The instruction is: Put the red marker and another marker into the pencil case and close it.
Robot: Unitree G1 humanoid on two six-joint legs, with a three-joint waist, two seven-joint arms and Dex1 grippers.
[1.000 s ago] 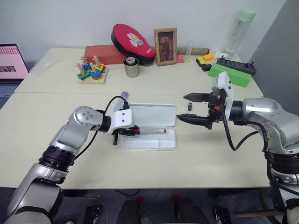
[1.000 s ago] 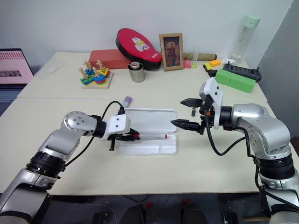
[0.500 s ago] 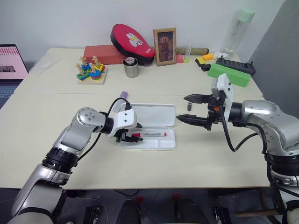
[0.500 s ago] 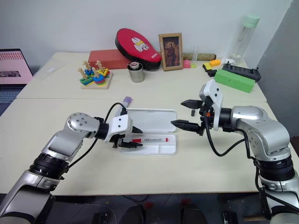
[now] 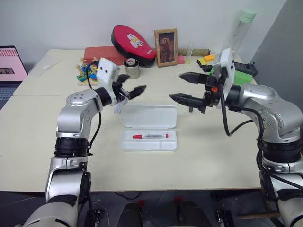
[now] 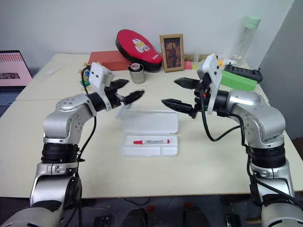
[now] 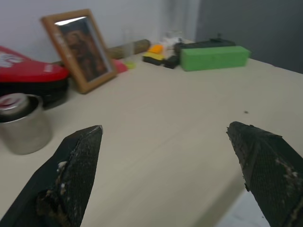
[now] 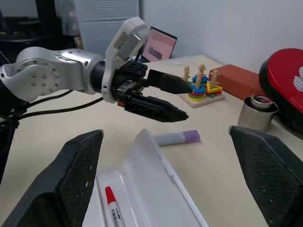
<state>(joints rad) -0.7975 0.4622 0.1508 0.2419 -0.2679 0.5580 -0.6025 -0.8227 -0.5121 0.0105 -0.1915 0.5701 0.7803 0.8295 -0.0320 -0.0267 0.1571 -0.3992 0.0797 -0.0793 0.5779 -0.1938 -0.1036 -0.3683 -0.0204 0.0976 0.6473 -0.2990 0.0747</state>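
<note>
L pincer [image 5: 131,88] above red marker [image 5: 150,136]

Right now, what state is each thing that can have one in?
pencil case: open, lid folded back flat
red marker: lying in the case tray, capped
lavender marker: on the table beyond the lid, outside the case
left tool: open, empty, raised above the table
right tool: open, empty, raised above the table

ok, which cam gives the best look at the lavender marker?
Right wrist view: the lavender marker lies unobstructed on the table behind the open pencil case. In both eye views the left hand and its arm largely cover it. The left wrist view looks past it toward the photo frame.
</note>
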